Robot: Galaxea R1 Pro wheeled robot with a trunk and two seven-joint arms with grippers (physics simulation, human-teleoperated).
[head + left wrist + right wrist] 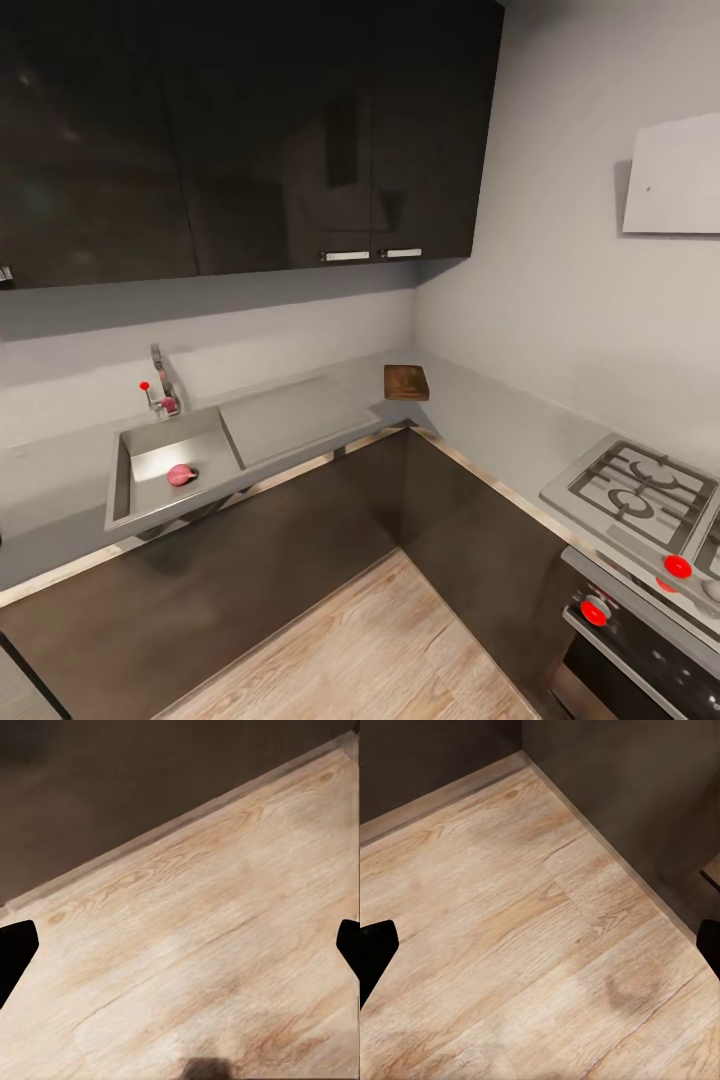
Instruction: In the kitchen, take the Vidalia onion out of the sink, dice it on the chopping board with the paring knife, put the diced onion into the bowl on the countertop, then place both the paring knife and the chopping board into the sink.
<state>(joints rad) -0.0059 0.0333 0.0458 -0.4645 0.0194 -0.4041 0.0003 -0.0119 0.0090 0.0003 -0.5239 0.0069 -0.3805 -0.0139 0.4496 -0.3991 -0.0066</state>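
A pinkish-red onion (180, 474) lies in the grey steel sink (140, 492) at the left of the head view, near the dark drain. The curved chrome tap (161, 385) with its red knob stands behind the basin, and the flat drainboard (290, 420) stretches to its right. The dark brown chopping board (406, 382) rests on the grey countertop (480, 410) in the corner. In the left wrist view my left gripper (180, 945) hangs open over the wooden floor, its dark fingertips (15, 945) far apart. My right gripper (540, 952) is likewise open above the floor, nothing between its fingertips (373, 945).
Dark wall cabinets (250, 130) hang above the counter. A gas hob (640, 490) and an oven with red knobs (596, 610) stand at the right. Dark base cabinets (300, 540) form an L-shaped corner around the light wooden floor (380, 660).
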